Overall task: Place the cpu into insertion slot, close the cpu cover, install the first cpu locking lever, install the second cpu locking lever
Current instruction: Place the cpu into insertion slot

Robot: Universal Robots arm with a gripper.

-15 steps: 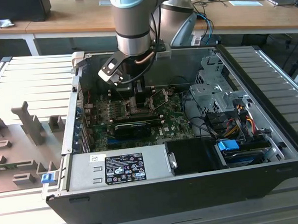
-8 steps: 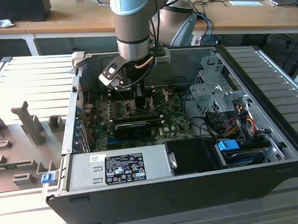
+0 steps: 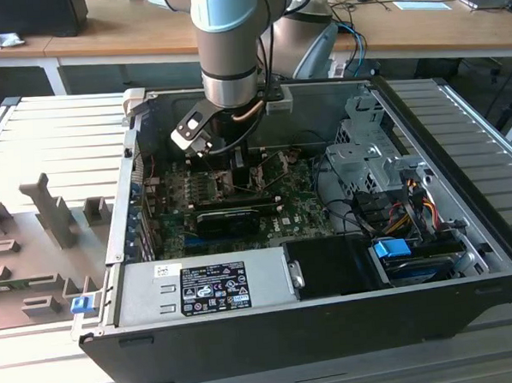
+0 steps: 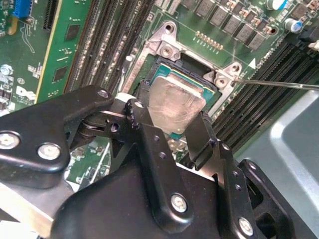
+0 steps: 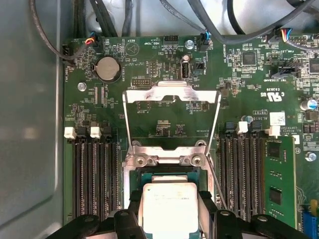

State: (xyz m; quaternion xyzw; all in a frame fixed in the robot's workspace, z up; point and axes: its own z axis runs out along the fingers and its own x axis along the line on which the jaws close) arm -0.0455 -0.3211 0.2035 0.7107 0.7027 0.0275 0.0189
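Cpu (image 4: 174, 102) lies square over the insertion slot (image 4: 172, 63), in it or just above; I cannot tell whether it is fully seated. Placing looks nearly done. The cpu cover (image 5: 172, 92) stands flipped open and a thin locking lever (image 4: 279, 83) is unlatched, so closing and latching remain. The gripper (image 4: 172, 115) is open around the chip's opposite edges, jaws set only chip-wide.

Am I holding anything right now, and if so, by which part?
No. The gripper is open around the chip's two opposite side edges, one of the jaws beside each, at the socket.
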